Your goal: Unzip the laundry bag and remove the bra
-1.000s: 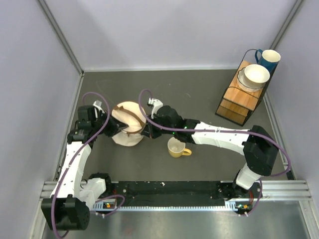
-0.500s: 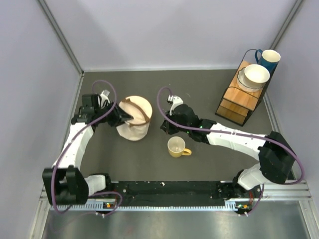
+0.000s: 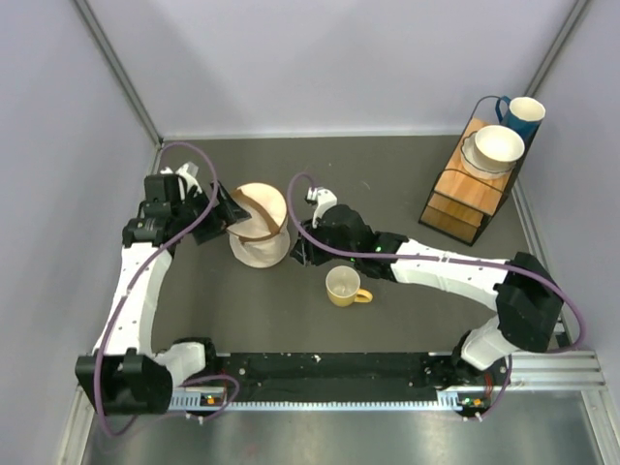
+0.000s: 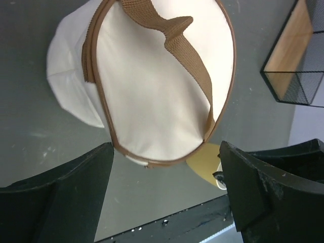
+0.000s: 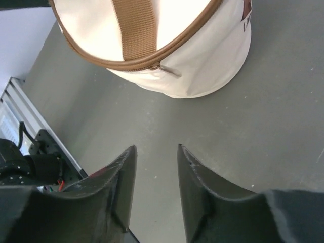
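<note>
Top external view: the left gripper (image 3: 223, 210) is at the left rim of the laundry bag (image 3: 260, 231), jaws spread wide and holding nothing. The bag stands tilted on the table (image 3: 387, 184), zip closed. The right gripper (image 3: 297, 244) is just beside the bag's right side, jaws narrowly parted and empty.

I work in a lab test cell: plain pale walls (image 3: 339, 58) on aluminium posts (image 3: 116, 68) box in my dark table (image 3: 387, 184), with a slotted rail (image 3: 572, 373) along its near edge.
</note>
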`<state>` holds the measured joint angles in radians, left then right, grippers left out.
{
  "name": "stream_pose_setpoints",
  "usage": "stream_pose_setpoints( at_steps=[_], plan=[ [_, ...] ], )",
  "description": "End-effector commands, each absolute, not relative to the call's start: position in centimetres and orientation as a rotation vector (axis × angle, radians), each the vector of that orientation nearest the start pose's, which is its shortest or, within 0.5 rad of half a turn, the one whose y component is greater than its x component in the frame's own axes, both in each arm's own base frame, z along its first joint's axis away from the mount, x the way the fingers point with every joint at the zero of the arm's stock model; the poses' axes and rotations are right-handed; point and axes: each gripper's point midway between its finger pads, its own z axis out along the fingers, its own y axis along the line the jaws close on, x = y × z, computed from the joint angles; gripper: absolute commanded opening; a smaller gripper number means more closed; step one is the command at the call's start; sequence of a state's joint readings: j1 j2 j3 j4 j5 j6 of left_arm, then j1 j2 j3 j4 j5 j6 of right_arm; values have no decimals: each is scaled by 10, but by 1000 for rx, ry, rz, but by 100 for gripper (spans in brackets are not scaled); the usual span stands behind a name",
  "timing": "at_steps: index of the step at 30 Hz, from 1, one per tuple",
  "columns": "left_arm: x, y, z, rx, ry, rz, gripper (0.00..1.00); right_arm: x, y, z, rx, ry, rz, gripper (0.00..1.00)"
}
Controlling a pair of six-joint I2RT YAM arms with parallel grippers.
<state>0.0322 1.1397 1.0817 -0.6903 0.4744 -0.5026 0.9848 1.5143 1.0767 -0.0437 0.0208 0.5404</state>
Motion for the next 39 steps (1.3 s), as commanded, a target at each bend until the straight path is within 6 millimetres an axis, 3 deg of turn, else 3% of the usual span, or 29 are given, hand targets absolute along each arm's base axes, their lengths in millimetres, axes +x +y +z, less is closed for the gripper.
stream_pose_setpoints(
  at_steps=[1, 6, 8, 10, 13, 16, 19, 24, 29, 33, 34, 38, 39],
  plan=[
    [278, -62, 248, -449, 2244, -591, 91, 239, 394, 200, -543, 2057, 922, 53],
    [245, -39, 258, -612, 2165, -462, 87, 238, 377, 199, -582, 2038, 874, 60],
    [233, -49, 258, -645, 2162, -540, 82, 239, 373, 198, -594, 2035, 859, 62],
    [221, -74, 261, -703, 2159, -737, 80, 243, 368, 199, -584, 2041, 849, 63],
    [208, -88, 239, -826, 2121, -872, 80, 251, 357, 200, -548, 2051, 831, 65],
    [212, -93, 221, -930, 2069, -959, 79, 254, 352, 200, -529, 2054, 825, 66],
    [217, -102, 212, -1018, 2056, -1061, 71, 255, 348, 197, -524, 2081, 802, 67],
    [239, -96, 224, -1043, 1989, -1048, 71, 251, 343, 191, -529, 2116, 781, 67],
    [262, -99, 211, -1116, 2000, -1073, 70, 250, 341, 189, -512, 2127, 788, 68],
    [272, -112, 203, -1124, 2027, -1109, 66, 249, 345, 187, -530, 2132, 796, 68],
    [273, -113, 199, -1135, 2032, -1111, 64, 249, 347, 186, -546, 2133, 800, 68],
    [280, -108, 203, -1112, 2018, -1066, 19, 248, 365, 192, -623, 2075, 877, 76],
    [282, -108, 204, -1094, 2026, -1057, 0, 250, 368, 190, -637, 2068, 880, 77]
  ],
)
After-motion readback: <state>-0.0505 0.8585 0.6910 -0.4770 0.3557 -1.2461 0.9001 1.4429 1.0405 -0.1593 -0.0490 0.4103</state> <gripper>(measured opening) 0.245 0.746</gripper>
